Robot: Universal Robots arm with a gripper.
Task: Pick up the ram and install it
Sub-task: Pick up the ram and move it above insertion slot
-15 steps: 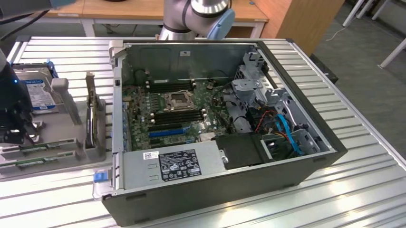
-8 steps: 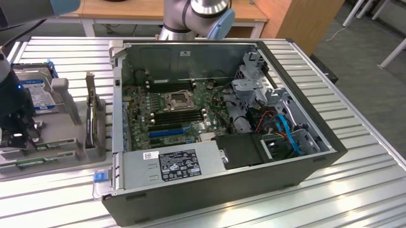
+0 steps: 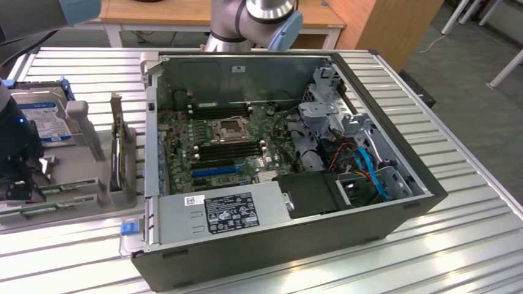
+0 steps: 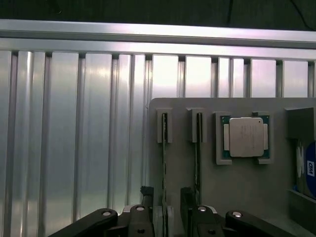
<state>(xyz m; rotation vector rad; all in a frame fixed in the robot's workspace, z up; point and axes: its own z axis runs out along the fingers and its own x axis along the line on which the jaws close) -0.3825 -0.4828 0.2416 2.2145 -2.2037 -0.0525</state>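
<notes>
Ram [image 4: 164, 163] stands on its thin edge in a slot of the gray tray [image 4: 237, 197]. The gripper [image 4: 167, 197] hangs right over it, with its fingers [image 4: 147, 197] part open. One finger is on each side of the ram, and the gripper holds nothing. The fingers seem not to touch the ram, but that is hard to tell from here.

A second stick [image 4: 198, 158] stands in the next slot, just beside the ram. It lies outside the two fingers. Next to that stick, a square silver chip [image 4: 245, 137] lies flat in its own pocket of the tray. A hard drive [image 4: 308, 170] with a blue label sits past the chip, at the edge of the tray.

In the exterior view, the tray is at the exterior view's left, on a table [image 3: 457, 245] made of shiny metal strips. A thin card [image 3: 122, 153] stands upright on the tray. The big computer case [image 3: 270, 251] lies open in the middle of the table, next to the tray. Its green board [image 3: 184, 131] faces up inside. The arm [image 3: 249, 15] rises behind the case.
</notes>
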